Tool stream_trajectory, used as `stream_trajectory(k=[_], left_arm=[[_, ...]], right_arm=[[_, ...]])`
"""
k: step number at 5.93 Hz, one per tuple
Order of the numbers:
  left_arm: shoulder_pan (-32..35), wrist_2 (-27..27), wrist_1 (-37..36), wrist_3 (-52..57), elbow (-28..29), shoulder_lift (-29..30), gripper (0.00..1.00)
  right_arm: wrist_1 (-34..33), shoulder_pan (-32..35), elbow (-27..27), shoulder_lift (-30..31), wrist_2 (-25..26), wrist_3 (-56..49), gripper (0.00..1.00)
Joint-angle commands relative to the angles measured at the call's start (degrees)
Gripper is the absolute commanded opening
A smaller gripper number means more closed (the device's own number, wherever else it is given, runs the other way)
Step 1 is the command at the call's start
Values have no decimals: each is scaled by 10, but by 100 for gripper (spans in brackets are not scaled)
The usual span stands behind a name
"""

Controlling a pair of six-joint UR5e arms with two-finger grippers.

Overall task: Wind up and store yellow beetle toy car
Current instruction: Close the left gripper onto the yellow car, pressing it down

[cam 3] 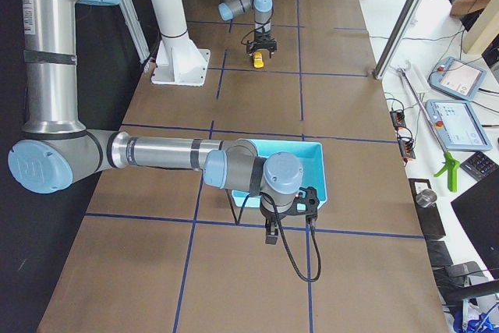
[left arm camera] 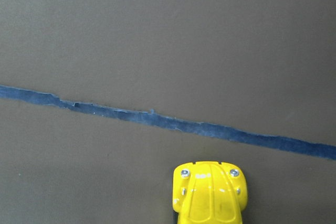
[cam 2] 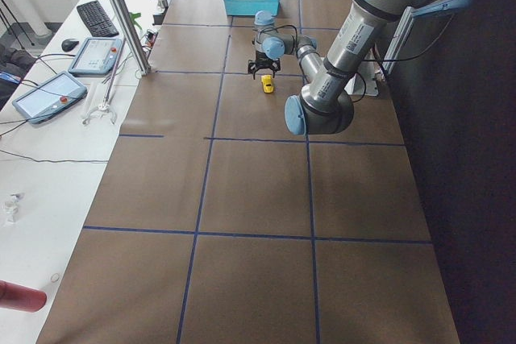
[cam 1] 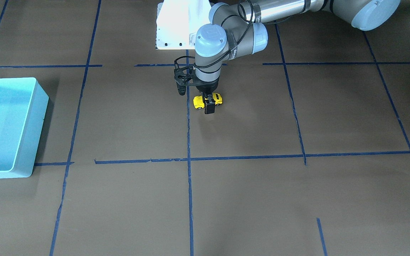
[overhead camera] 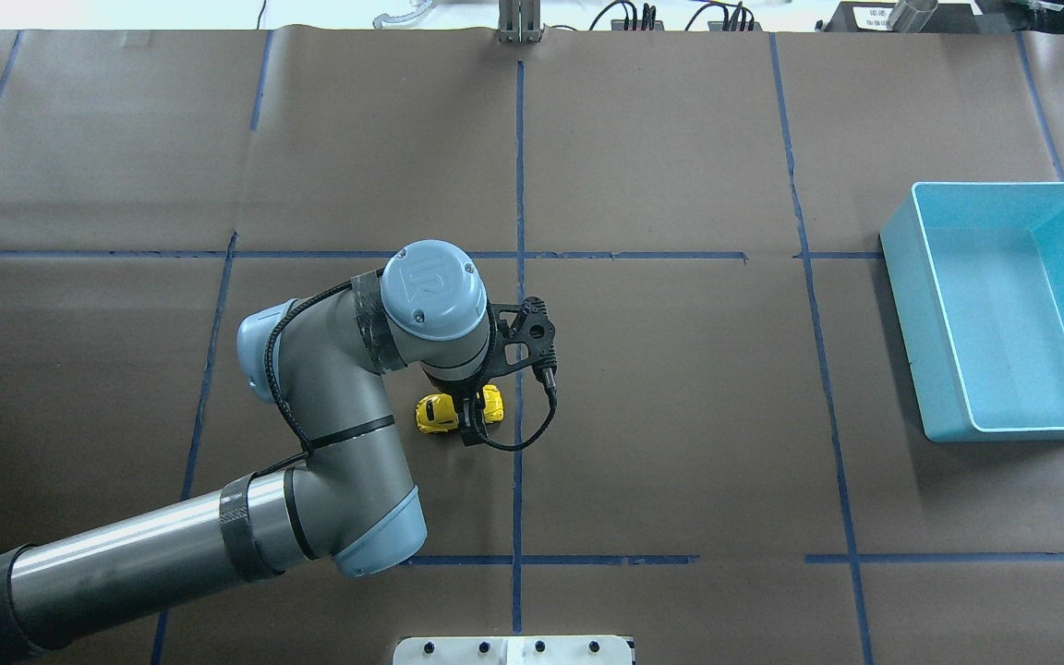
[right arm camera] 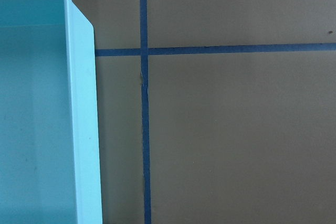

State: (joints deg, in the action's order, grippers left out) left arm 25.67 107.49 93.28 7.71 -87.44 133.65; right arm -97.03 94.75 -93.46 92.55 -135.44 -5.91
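The yellow beetle toy car [cam 1: 198,102] sits on the brown table near the centre blue tape line; it also shows in the overhead view [overhead camera: 435,413] and at the bottom of the left wrist view [left arm camera: 210,195]. My left gripper [cam 1: 208,101] points straight down over it, its fingers open across the car's middle [overhead camera: 469,416]. The turquoise bin [overhead camera: 1003,429] stands empty at the table's right side. My right gripper [cam 3: 270,233] hangs just outside the bin's near corner [cam 3: 316,169]. It shows only in the exterior right view, so I cannot tell whether it is open or shut.
The right wrist view shows the bin's wall [right arm camera: 84,129] beside crossing blue tape lines. The robot's white base plate [cam 1: 173,35] lies at the table's robot-side edge. Blue tape lines divide the brown table into squares.
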Motion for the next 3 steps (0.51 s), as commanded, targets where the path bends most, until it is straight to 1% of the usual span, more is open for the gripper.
stream_trajectory(k=[1,3], left_arm=[[-12,0,2,-12,6,4,100],[-20,0,2,-21,5,3,100]], right_arm=[[0,0,-1,0,0,0,100],[0,0,-1,0,0,0,100]])
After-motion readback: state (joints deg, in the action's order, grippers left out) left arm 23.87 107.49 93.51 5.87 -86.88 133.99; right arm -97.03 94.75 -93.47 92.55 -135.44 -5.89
